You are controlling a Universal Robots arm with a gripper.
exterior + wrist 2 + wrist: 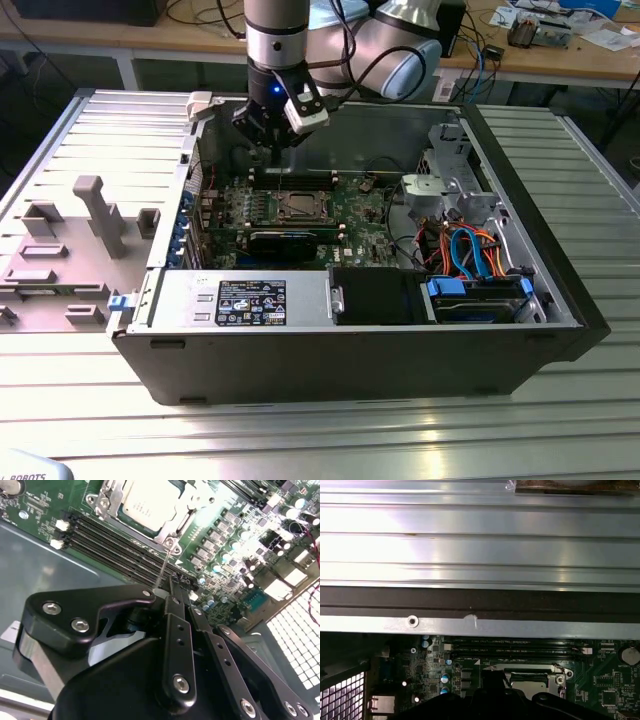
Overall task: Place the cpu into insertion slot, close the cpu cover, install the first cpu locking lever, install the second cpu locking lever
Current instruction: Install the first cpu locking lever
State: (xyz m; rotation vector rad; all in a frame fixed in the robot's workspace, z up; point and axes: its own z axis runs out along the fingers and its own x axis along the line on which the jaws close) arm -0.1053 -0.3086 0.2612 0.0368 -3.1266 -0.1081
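The cpu [150, 502] sat in the slot [299, 207] at the middle of the motherboard [350, 215], with the cover [172, 530] closed around it. The gripper [174, 591] hung just above the board's far edge, by the memory slots [120, 545], its fingers [175, 630] pressed together, nothing between them. The open case [520, 260] rested on the ribbed tabletop [300, 440]

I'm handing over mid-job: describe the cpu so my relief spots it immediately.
Look inside the open computer case, at the green motherboard on its floor. Near the board's middle sits the cpu, framed by the silvery cpu cover. Unlike the long black memory slots alongside, it is square, flat and dull silver-grey.
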